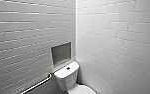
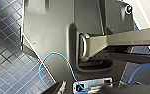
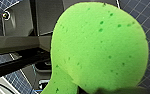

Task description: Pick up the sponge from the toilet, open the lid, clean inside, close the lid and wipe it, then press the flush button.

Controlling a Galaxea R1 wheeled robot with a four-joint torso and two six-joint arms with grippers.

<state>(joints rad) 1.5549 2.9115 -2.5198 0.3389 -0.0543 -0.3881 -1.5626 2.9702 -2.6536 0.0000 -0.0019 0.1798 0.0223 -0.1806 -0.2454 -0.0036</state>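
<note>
1. Bright green sponge (image 3: 101, 47) clamped in right gripper (image 3: 111, 90), bulging out well past the jaws, above dark tiled floor (image 3: 146, 15).
2. White toilet (image 1: 67, 76) in tiled corner; flush button (image 1: 68, 68) centred on tank top.

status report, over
right end effector gripping sponge. toilet ahead, lid looks down. rail beside toilet, not blocking.

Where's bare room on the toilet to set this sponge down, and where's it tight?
The tank top is bare either side of the flush button, out to its ends. It is tight on the tank's picture-left side, where the grab bar runs along the tiled wall toward it. The right arm holds the sponge.
</note>
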